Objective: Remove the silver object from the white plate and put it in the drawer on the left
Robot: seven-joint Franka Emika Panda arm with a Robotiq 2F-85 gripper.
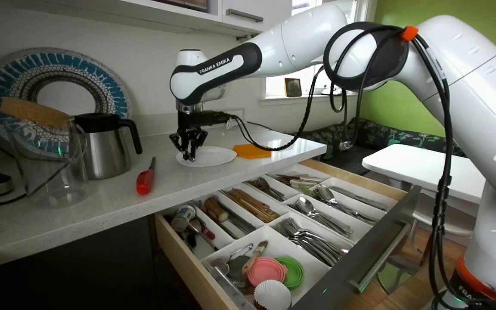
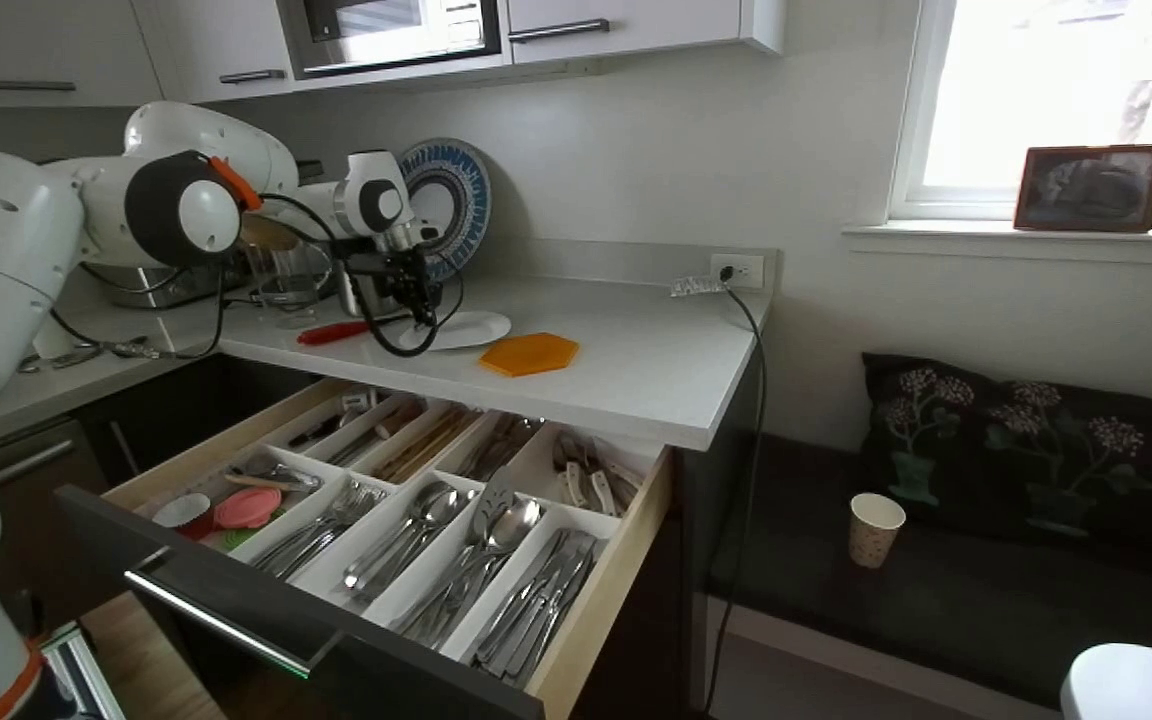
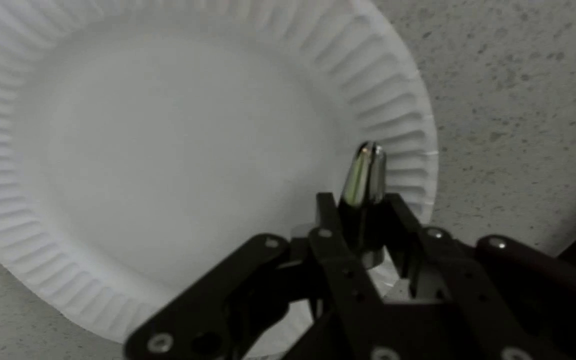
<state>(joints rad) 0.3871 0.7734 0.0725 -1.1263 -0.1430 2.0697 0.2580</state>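
Note:
The silver object is a slim, shiny, tapered metal piece in the wrist view. My gripper is shut on it, one finger on each side, with its tip sticking out past the fingers. The white plate has a ridged rim and lies under the gripper. In both exterior views the gripper points down low over the plate; the object cannot be made out there. I cannot tell whether it touches the plate. The open drawer stands below the counter, with cutlery in divided compartments.
An orange hexagonal mat lies beside the plate. A red-handled tool lies on the counter on the plate's other side. A steel jug, a clear container and a large blue-patterned plate stand behind. The counter edge overhangs the drawer.

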